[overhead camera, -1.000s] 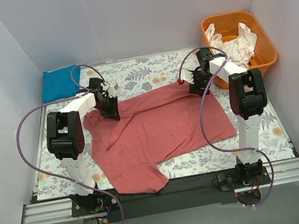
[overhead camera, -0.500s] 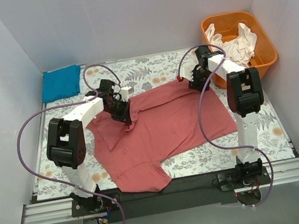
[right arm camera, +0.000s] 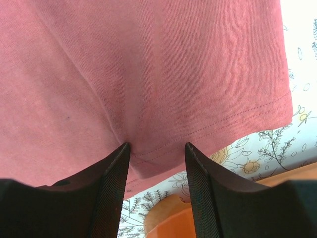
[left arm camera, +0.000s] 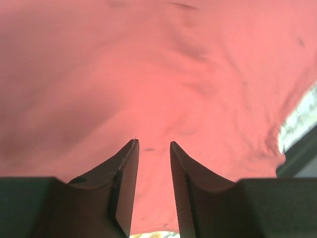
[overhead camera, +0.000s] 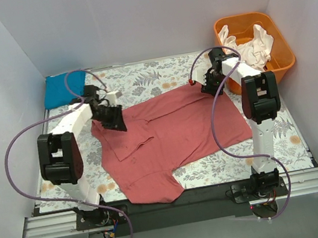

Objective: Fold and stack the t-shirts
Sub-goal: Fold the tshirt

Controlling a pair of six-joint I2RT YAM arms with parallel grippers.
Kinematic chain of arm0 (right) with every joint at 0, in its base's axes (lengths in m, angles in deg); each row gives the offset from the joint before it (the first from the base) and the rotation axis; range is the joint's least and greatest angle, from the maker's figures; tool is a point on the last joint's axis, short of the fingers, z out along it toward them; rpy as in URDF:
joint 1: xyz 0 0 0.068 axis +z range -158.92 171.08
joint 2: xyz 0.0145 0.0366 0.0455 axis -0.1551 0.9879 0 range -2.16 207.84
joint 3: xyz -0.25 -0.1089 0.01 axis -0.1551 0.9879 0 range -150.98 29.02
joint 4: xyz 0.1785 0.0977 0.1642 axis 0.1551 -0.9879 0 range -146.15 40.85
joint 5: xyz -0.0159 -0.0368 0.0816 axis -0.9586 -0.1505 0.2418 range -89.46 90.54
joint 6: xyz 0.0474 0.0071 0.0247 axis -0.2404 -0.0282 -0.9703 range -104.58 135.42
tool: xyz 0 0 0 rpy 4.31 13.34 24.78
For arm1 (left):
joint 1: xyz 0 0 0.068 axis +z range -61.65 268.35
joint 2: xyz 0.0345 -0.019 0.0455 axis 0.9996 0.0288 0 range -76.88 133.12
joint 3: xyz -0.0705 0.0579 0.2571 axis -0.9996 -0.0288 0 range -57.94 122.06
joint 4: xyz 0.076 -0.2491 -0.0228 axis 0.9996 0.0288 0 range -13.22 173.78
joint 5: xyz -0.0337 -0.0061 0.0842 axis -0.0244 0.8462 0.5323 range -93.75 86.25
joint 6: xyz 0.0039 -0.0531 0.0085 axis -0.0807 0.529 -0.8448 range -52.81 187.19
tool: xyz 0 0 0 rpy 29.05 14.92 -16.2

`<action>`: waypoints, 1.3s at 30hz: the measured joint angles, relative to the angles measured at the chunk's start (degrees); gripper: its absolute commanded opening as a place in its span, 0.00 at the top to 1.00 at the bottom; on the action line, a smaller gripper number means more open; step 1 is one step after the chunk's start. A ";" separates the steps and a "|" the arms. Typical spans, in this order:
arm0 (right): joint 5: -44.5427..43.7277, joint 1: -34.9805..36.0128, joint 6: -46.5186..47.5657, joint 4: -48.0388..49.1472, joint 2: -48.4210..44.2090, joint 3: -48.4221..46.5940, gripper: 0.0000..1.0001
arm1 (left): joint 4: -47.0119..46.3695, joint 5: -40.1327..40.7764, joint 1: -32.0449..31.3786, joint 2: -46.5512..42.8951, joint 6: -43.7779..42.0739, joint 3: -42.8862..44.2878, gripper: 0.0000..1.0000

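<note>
Top external view has the red cotton t-shirt [overhead camera: 174, 135] lying open and rumpled on the floral-printed surface [overhead camera: 157, 73], its long axis running from the near-left corner up toward the far right. The left hand [overhead camera: 111, 116] sits over the far-left shoulder area and the right hand [overhead camera: 208, 83] over the far-right hem corner, but neither arm holds the cloth and it lies flat between them. In the right wrist view the fingers are spread, tips resting on the fabric just inside the stitched hem, with creases running toward them. In the left wrist view the fingers stand narrowly parted over plain red cloth. A folded blue cloth [overhead camera: 63, 88] lies far left, and an orange plastic basket [overhead camera: 283, 58] far right.
</note>
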 measured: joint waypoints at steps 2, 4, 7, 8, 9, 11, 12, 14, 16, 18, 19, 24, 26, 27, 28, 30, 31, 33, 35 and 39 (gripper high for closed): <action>0.07 0.00 -0.17 0.00 -0.11 0.04 0.45 | -1.16 1.27 4.98 -1.09 1.40 -0.52 0.69; 0.24 -0.02 -0.46 0.00 -0.24 0.11 0.45 | -3.10 4.33 7.45 -2.49 2.93 -2.40 0.69; 0.76 -0.04 -1.14 0.00 -0.68 0.22 0.46 | -4.24 9.60 7.17 -3.06 5.60 -4.24 0.69; 1.11 -0.04 -1.46 0.02 -0.92 0.35 0.47 | -4.55 11.13 6.84 -2.62 6.45 -4.26 0.69; 1.40 -0.04 -1.75 0.02 -1.27 0.57 0.48 | -5.01 12.57 6.67 -2.01 7.19 -4.26 0.70; 1.88 -0.04 -2.38 -0.04 -1.99 0.90 0.51 | -5.75 15.43 6.27 0.00 8.31 -3.96 0.71; 2.05 -0.04 -2.75 -0.02 -2.19 0.90 0.52 | -5.90 16.98 6.29 1.40 8.57 -3.65 0.72; 2.36 -0.04 -3.39 0.02 -2.32 0.90 0.52 | -6.34 19.85 6.56 4.42 8.81 -3.04 0.72; 2.40 -0.02 -3.93 0.02 -2.32 0.90 0.52 | -5.97 21.55 7.15 6.86 8.94 -1.14 0.73; 2.43 0.00 -4.66 0.02 -2.32 0.90 0.52 | -5.49 22.95 7.72 8.90 8.74 1.53 0.73; 2.54 0.00 -4.90 0.04 -2.32 0.90 0.52 | -4.98 23.39 8.02 10.19 8.37 3.30 0.74; 2.89 0.02 -7.15 -0.15 -2.32 0.09 0.53 | -3.41 26.25 10.43 19.98 5.27 17.79 0.72; 3.15 0.02 -8.83 -0.17 -2.32 -1.29 0.55 | -4.20 26.95 11.69 24.33 3.58 24.59 0.71; 3.39 0.02 -10.58 -0.35 -2.21 -2.58 0.57 | -4.76 26.80 12.20 25.88 2.78 26.97 0.70; 3.74 0.02 -12.52 -0.31 -2.16 -4.00 0.59 | -5.18 26.51 12.52 26.97 2.08 28.65 0.70; 4.81 -0.02 -16.87 -0.22 -2.10 -6.86 0.60 | -5.62 25.90 13.11 27.80 1.14 30.01 0.70; 5.33 -0.04 -19.47 -0.28 -1.95 -8.31 0.59 | -5.57 25.46 13.27 27.82 0.74 30.10 0.69; 6.97 -0.26 -26.05 0.31 -1.77 -11.10 0.60 | -5.57 25.07 13.27 27.82 0.11 30.08 0.69; 8.37 -0.57 -31.41 0.55 -1.77 -12.41 0.59 | -5.81 25.00 13.27 27.67 -0.35 29.75 0.68; 8.87 -1.09 -41.86 0.96 -0.59 -12.96 0.54 | -7.74 25.00 13.25 26.51 -0.79 27.43 0.68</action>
